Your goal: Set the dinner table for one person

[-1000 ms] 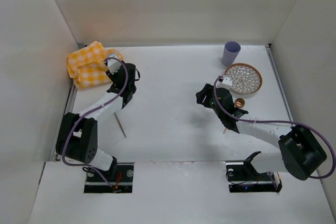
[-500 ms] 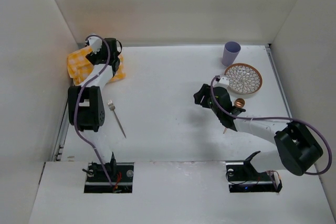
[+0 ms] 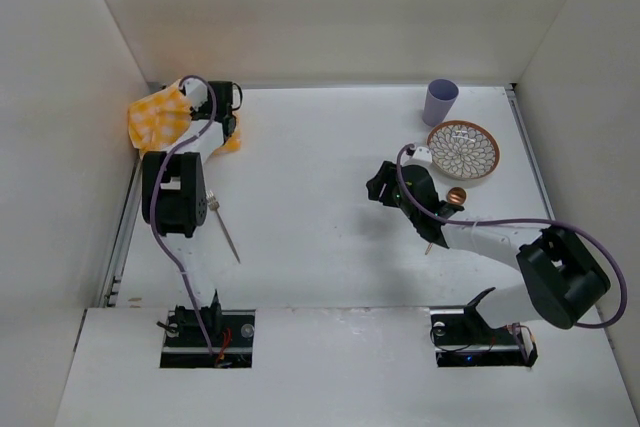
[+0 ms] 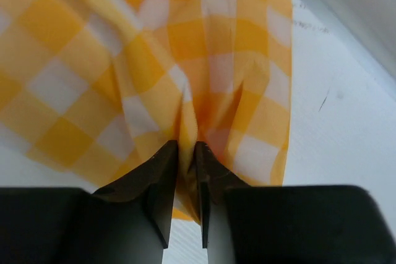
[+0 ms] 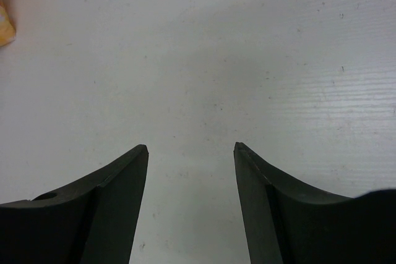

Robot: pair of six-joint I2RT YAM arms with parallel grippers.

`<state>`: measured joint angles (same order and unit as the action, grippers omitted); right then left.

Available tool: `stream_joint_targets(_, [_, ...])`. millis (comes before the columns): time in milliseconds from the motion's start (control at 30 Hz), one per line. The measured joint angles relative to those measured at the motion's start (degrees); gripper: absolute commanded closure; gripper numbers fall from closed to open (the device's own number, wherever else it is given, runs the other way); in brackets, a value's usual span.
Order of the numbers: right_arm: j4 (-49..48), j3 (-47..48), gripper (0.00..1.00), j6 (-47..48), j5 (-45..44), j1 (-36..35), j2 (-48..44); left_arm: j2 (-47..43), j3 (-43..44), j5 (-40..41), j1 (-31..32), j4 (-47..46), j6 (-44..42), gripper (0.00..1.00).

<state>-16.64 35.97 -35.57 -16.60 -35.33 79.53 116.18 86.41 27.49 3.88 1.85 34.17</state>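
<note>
**Dinner table** [image 3: 320, 157]: white, flat, carrying every item listed below.

**Cloth** [image 4: 154, 60]: yellow-and-white check, bunched in the table's far-left corner. It is creased, not spread, and one edge hangs toward the middle of the table.

**Left gripper** [image 4: 187, 149]: fingers drawn almost together, pinching a raised fold at the cloth's near edge. The left arm is stretched out to the far corner to reach it.

**Right gripper** [image 5: 190, 149]: fingers spread wide with nothing between them, over bare table right of centre.

**Fork** [image 3: 225, 233]: flat on the left half, beside the left arm. Its long axis runs diagonally, tines toward the far side and handle toward the arm bases.

**Spoon** [image 3: 456, 195]: copper-coloured bowl just near of the plate, the handle running toward the near edge (partly hidden under the right arm).

**Plate** [image 3: 463, 150]: round, patterned, on the far right, with nothing on it.

**Cup** [image 3: 439, 101]: lilac, upright, just beyond the plate. Whether it holds anything cannot be told.

**Step in hand**, as a judgement: laying the cloth. The open middle of the table lies to the right of the pinched fold and toward the near edge, so the pull would run that way. The left arm already has the cloth, and the right is well apart from it. A single-point pinch may drag the cloth along bunched.
</note>
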Motion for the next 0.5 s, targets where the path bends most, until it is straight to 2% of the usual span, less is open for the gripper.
stream_joint_targets(100, [0.1, 0.0, 0.36, 0.0, 0.0, 0.0, 0.0, -0.1, -3.9, -0.9, 1.6, -1.2, 0.2, 0.91])
stream_joint_targets(233, [0.1, 0.0, 0.36, 0.0, 0.0, 0.0, 0.0, 0.0, -4.5, -2.8, 6.8, -1.7, -0.3, 0.93])
stream_joint_targets(500, [0.3, 0.0, 0.37, 0.0, 0.0, 0.4, -0.7, 0.3, -1.2, -9.6, 26.8, -6.6, -4.9, 0.92])
